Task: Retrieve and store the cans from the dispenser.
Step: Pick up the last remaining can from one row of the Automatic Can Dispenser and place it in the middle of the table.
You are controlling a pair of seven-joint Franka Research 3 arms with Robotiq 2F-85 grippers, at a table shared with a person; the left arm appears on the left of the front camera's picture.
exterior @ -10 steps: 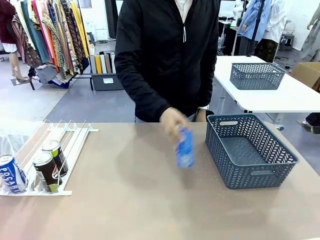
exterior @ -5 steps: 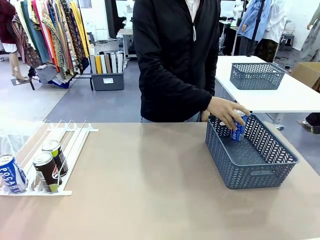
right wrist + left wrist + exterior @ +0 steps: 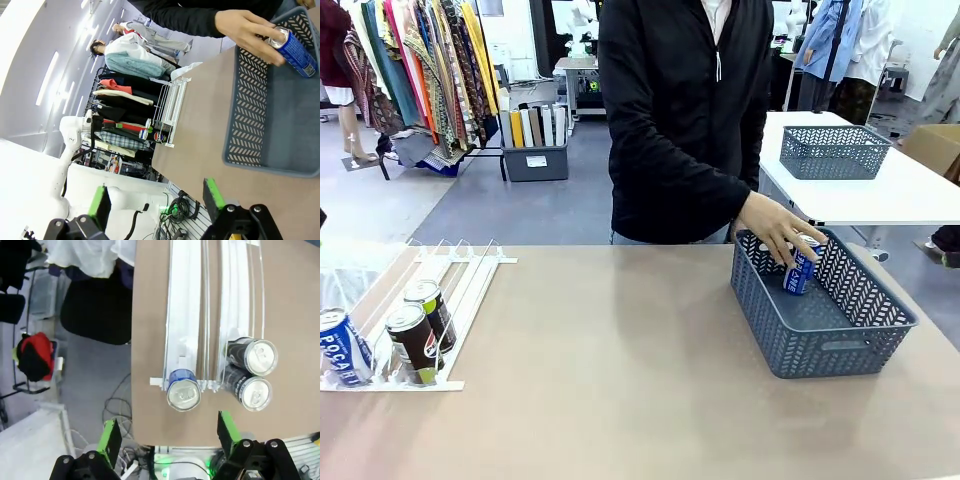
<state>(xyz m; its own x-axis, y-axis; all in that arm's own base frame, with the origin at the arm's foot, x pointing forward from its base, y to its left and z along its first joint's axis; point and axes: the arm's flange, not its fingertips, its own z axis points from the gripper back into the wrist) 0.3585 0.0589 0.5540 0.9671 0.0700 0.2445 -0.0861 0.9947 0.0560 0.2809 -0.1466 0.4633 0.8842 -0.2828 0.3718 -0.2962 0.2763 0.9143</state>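
Observation:
The white dispenser (image 3: 460,285) lies at the table's left end with a blue can (image 3: 342,347) and two dark cans (image 3: 412,343) at its low end. In the left wrist view my left gripper (image 3: 167,432) hangs open high above that end, over the blue can (image 3: 183,390) and beside the two dark cans (image 3: 255,372). A person's hand (image 3: 775,228) holds another blue can (image 3: 801,268) inside the grey basket (image 3: 840,345). My right gripper (image 3: 155,196) is open, above the table short of the basket (image 3: 245,100), where the hand (image 3: 247,27) grips the can (image 3: 295,50).
The person stands at the far side, leaning toward the basket on the right. A second grey basket (image 3: 833,152) sits on a white table behind. The brown tabletop (image 3: 610,360) stretches between dispenser and basket. The dispenser's lanes (image 3: 187,315) run up from the cans.
The person's hand carried the blue can from above the table's middle to the right and down into the grey basket. The cans in the dispenser have not moved.

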